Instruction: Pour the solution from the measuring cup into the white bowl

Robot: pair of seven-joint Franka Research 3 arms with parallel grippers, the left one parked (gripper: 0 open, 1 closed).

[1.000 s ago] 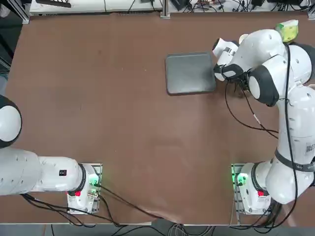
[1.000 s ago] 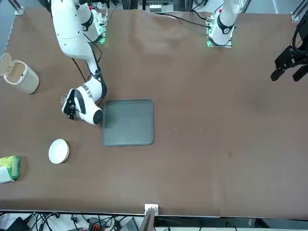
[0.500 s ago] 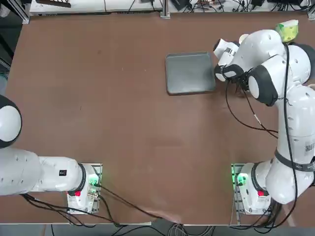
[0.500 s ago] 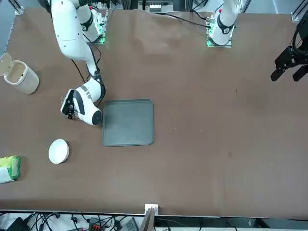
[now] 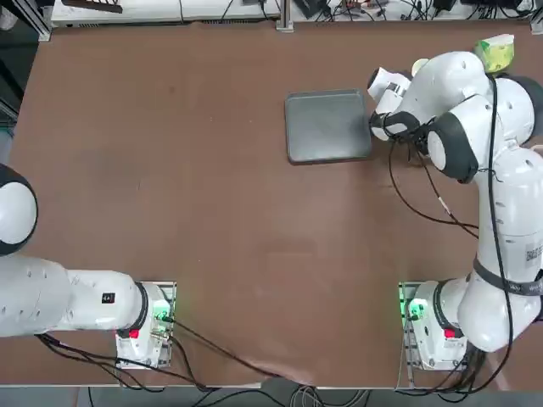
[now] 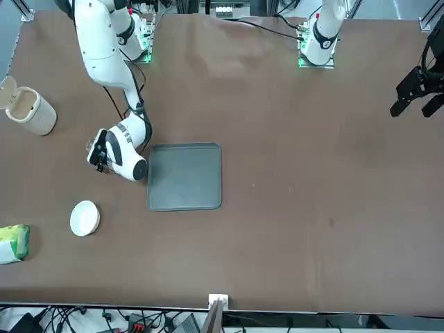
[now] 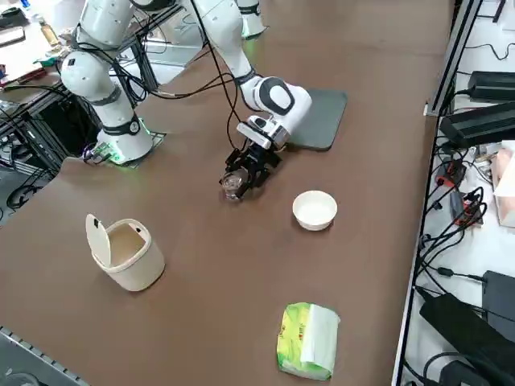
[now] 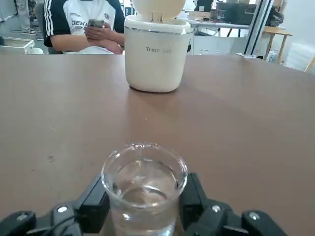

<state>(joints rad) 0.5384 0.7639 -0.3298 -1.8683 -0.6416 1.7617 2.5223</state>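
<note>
The measuring cup [image 8: 144, 189] stands upright on the brown table [image 5: 212, 212], clear liquid inside, sitting between the two fingers of the right gripper [image 8: 144, 201]. The black finger pads [image 8: 94, 204] press against its sides, one on each flank, so the gripper is pinching the cup low at the tabletop. In the side view the cup [image 7: 232, 185] is at the gripper's tip [image 7: 244, 175], just off the corner of the grey tray [image 7: 322, 117]. The white bowl [image 7: 315, 210] sits near, apart from the cup, empty and upright. Farther out, the cream-white lidded container [image 7: 125, 251] stands with its flap raised, and the green-yellow packet [image 7: 307, 340] lies well beyond the bowl. A seated person [image 8: 81, 24] shows past the table's edge.
</note>
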